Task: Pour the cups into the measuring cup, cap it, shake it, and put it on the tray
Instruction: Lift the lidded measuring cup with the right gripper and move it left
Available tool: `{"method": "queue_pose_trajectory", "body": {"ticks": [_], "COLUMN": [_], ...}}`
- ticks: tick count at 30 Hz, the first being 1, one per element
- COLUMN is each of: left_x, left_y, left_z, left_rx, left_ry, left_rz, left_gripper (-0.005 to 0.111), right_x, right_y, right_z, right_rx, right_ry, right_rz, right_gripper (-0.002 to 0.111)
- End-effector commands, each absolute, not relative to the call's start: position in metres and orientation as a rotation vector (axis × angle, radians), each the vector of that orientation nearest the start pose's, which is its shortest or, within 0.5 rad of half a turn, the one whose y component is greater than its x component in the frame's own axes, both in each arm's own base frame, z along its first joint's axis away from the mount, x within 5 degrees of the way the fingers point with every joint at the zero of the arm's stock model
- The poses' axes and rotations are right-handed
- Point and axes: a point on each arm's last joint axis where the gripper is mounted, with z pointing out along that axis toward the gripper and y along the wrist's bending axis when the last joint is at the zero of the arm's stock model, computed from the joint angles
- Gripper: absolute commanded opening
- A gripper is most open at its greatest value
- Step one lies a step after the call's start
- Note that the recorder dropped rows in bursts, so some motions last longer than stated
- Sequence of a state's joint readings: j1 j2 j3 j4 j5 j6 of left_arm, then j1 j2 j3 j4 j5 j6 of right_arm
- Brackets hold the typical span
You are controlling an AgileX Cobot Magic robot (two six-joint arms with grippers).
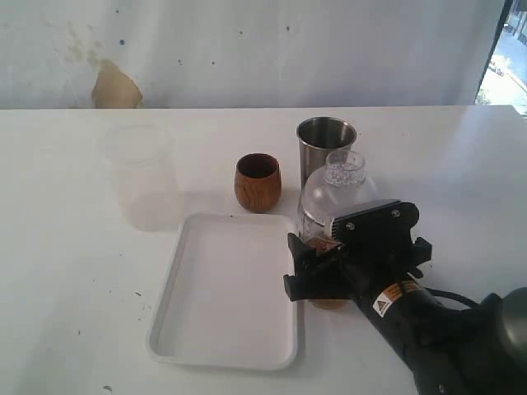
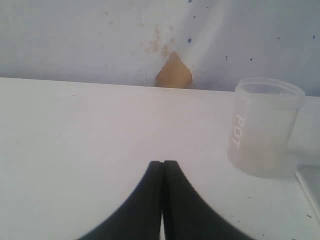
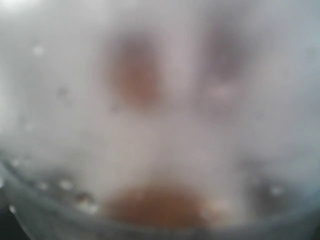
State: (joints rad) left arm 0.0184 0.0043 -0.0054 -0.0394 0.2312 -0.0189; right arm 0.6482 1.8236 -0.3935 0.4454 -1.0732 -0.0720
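Worktop: plain white worktop; pale wall behind it with a tan stain.
Measuring cup: tall clear plastic measuring cup, upright, just beside the tray's right rim and in front of the steel tumbler. Brown liquid shows low inside it. The right tool hides most of its wall.
Lid: small clear dome lid sits on top of the measuring cup, beaded with droplets.
Right tool: black right tool reaches in from the lower right, with its jaws on either side of the measuring cup's lower body. Cannot tell whether the jaws press the wall or stand just clear of it.
Right wrist view: filled by the measuring cup, very close and blurred; brown liquid at its bottom edge, droplets on the wall.
Left tool: black left tool has its jaws pressed together with nothing between them. It sits well above bare worktop and is not seen in the exterior view.
Wooden cup: small rounded brown wooden cup, upright, beyond the tray's far rim.
Steel tumbler: tapered brushed-steel tumbler, upright, to the right of the wooden cup and near it.
Tray: flat white rectangular plastic tray with a low rim, nothing on it.
Frosted cup: frosted translucent plastic cup, upright, well left of the wooden cup; lettering runs down its side in the left wrist view.
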Motion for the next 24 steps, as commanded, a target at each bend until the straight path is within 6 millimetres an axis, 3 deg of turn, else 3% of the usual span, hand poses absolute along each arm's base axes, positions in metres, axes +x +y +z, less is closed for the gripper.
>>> {"method": "queue_pose_trajectory", "body": {"ticks": [1, 4, 7, 8, 10, 13, 14, 15, 18, 19, 22, 24], "left_x": [0.056, 0.056, 0.056, 0.056, 0.056, 0.056, 0.056, 0.056, 0.056, 0.056, 0.056, 0.056], "left_y": [0.000, 0.000, 0.000, 0.000, 0.000, 0.000, 0.000, 0.000, 0.000, 0.000, 0.000, 0.000], "left_z": [0.192, 0.192, 0.192, 0.192, 0.192, 0.192, 0.192, 0.192, 0.192, 0.192, 0.192, 0.192], "left_rx": [-0.056, -0.056, -0.056, -0.056, -0.056, -0.056, -0.056, -0.056, -0.056, -0.056, -0.056, -0.056], "left_ry": [1.716, 1.716, 1.716, 1.716, 1.716, 1.716, 1.716, 1.716, 1.716, 1.716, 1.716, 1.716], "left_rz": [-0.035, -0.035, -0.035, -0.035, -0.035, -0.035, -0.035, -0.035, -0.035, -0.035, -0.035, -0.035], "left_gripper": [0.000, 0.000, 0.000, 0.000, 0.000, 0.000, 0.000, 0.000, 0.000, 0.000, 0.000, 0.000], "right_x": [0.232, 0.235, 0.242, 0.243, 0.243, 0.235, 0.235, 0.239, 0.253, 0.256, 0.240, 0.238], "right_y": [0.132, 0.125, 0.130, 0.133, 0.141, 0.172, 0.174, 0.171, 0.137, 0.133, 0.161, 0.165], "right_z": [0.156, 0.202, 0.239, 0.261, 0.277, 0.278, 0.278, 0.281, 0.299, 0.301, 0.294, 0.293], "right_rx": [-0.234, -0.215, -0.325, -0.356, -0.378, -0.639, -0.639, -0.570, -0.241, -0.248, -0.667, -0.678], "right_ry": [1.739, 1.688, 1.716, 1.694, 1.706, 1.753, 1.757, 1.748, 1.696, 1.702, 1.781, 1.751], "right_rz": [0.171, 0.199, 0.211, 0.229, 0.296, 0.321, 0.327, 0.331, 0.313, 0.320, 0.298, 0.301], "right_gripper": [0.000, 0.000, 0.000, 0.000, 0.000, 0.000, 0.000, 0.000, 0.000, 0.000, 0.000, 0.000]}}
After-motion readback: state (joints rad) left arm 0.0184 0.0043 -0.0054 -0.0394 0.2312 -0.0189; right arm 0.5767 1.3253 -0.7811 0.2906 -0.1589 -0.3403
